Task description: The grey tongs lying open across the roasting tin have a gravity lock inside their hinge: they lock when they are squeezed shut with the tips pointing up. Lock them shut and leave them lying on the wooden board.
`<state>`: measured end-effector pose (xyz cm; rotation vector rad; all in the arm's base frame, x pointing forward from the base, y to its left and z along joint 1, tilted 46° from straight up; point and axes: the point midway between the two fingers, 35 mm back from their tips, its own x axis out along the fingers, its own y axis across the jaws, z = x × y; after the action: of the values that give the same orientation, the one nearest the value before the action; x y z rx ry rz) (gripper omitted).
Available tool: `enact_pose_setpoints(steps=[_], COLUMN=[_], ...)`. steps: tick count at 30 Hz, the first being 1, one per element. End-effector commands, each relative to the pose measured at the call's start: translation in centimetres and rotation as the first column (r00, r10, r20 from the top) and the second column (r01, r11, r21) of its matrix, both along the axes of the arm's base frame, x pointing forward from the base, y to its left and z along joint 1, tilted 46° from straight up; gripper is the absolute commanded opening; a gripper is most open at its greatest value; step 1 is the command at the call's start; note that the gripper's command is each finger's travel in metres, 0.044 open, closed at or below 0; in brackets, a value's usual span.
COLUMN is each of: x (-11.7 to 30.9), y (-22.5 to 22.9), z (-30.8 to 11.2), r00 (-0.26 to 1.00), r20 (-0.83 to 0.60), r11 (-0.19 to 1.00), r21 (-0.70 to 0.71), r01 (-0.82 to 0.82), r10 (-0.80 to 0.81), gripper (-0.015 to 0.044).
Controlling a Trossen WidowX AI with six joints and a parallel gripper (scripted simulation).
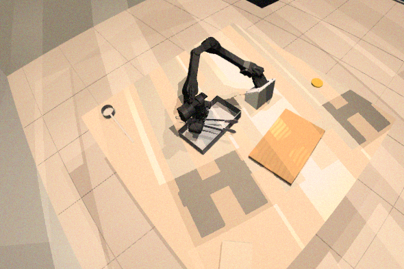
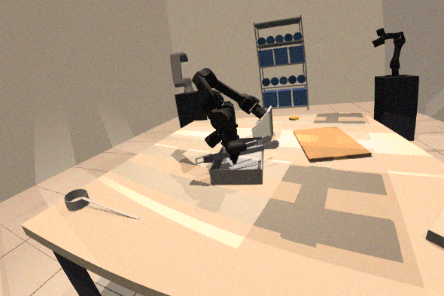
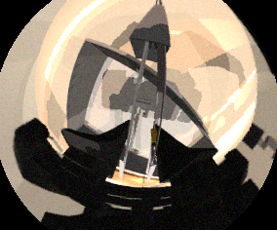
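The grey tongs [image 1: 230, 131] [image 2: 272, 144] [image 3: 161, 88] lie across the roasting tin [image 1: 213, 144] [image 2: 237, 177] [image 3: 79, 90]. Their dark tips stick out past the tin's board-side wall, and the hinge end with its wire loop is on the opposite side. My gripper [image 1: 202, 125] [image 2: 235, 156] [image 3: 142, 124] is over the tin and shut on the tongs, one finger outside each arm. The arms are drawn in, with a narrow gap between the tips. The hinge's lock cannot be made out. The wooden board [image 1: 287, 148] [image 2: 331, 144] lies flat to the right of the tin.
The arm's grey wedge-shaped base [image 1: 261, 96] [image 2: 265, 125] stands behind the tin. A round dark pan with a long thin handle [image 1: 107, 111] [image 2: 77, 199] is at the left. A yellow disc [image 1: 317, 83] [image 2: 293, 117] lies beyond the board.
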<state>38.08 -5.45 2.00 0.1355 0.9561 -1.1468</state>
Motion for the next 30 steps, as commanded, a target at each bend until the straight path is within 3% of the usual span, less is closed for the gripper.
enact_pose_setpoints(steps=[1,20,26,30], x=[0.1,0.1,0.1,0.3], y=[0.1,0.1,0.1,1.2], z=[0.0,0.0,0.0,0.9], r00=[1.000,1.000,1.000,1.000], r20=[0.005,0.005,0.005,0.003], r11=[1.000,1.000,1.000,1.000], r21=[0.004,0.004,0.004,0.007], r01=[0.000,0.000,0.000,-0.001], r10=[0.000,0.000,0.000,0.001], gripper=[0.0141,0.0014,-0.0143,-0.0150])
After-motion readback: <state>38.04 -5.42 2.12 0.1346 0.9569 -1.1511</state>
